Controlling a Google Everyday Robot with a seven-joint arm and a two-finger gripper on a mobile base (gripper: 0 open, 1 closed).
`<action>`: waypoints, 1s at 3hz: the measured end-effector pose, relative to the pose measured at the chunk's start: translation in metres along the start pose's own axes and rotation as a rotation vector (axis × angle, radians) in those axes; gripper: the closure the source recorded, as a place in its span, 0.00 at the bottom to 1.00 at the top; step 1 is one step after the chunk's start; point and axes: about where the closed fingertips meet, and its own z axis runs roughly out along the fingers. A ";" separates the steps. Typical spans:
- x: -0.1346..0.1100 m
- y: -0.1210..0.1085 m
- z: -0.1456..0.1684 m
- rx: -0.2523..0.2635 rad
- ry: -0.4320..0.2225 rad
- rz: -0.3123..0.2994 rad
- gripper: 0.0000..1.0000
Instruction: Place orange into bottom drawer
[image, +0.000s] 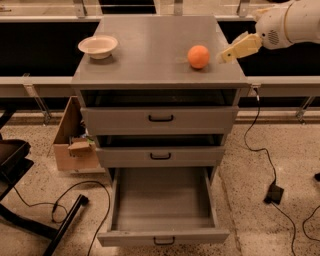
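The orange (199, 56) sits on top of the grey cabinet (150, 50), toward its right side. The gripper (225, 56) reaches in from the right on a white arm (292, 22). Its tip is just right of the orange and apart from it, above the cabinet's right edge. The bottom drawer (162, 200) is pulled out wide and looks empty, with a small black handle (164, 241) on its front.
A cream bowl (98, 46) stands on the cabinet top at the left. The two upper drawers (160, 118) are shut. A cardboard box (70, 145) sits on the floor at the left. Black cables (265, 160) and a chair base (30, 215) lie on the floor.
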 end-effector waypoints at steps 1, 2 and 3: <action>0.002 -0.001 0.003 0.008 0.000 0.006 0.00; 0.011 -0.016 0.023 0.055 -0.025 0.058 0.00; 0.019 -0.046 0.052 0.136 -0.053 0.125 0.00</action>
